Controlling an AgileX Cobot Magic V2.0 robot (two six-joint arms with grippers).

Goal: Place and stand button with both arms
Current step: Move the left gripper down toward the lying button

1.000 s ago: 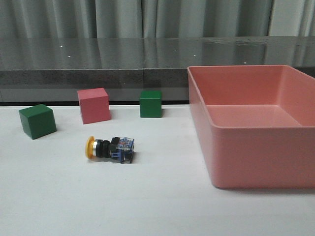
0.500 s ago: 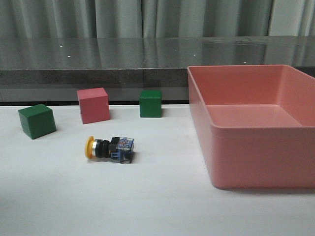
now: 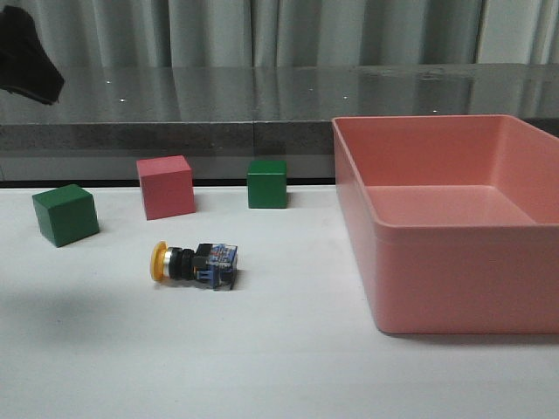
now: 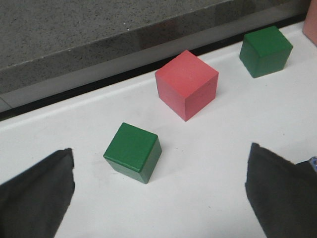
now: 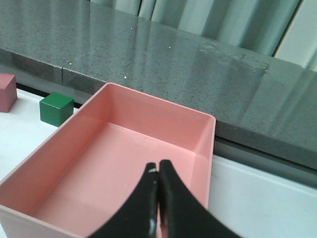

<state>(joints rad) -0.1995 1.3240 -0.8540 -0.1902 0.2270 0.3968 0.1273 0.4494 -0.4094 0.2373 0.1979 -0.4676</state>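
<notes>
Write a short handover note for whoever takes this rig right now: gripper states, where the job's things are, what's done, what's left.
Left gripper: open, empty, above the white table near the green cube and the pink-red cube.
Right gripper: shut, empty, over the empty pink plastic bin.
The yellow-capped push-button switch with black body and blue-clear base lies on its side on the table, cap pointing left, in front of the cubes and left of the bin.
Done: nothing; the button is untouched.
Left: grasp the button, place it and stand it upright.
</notes>
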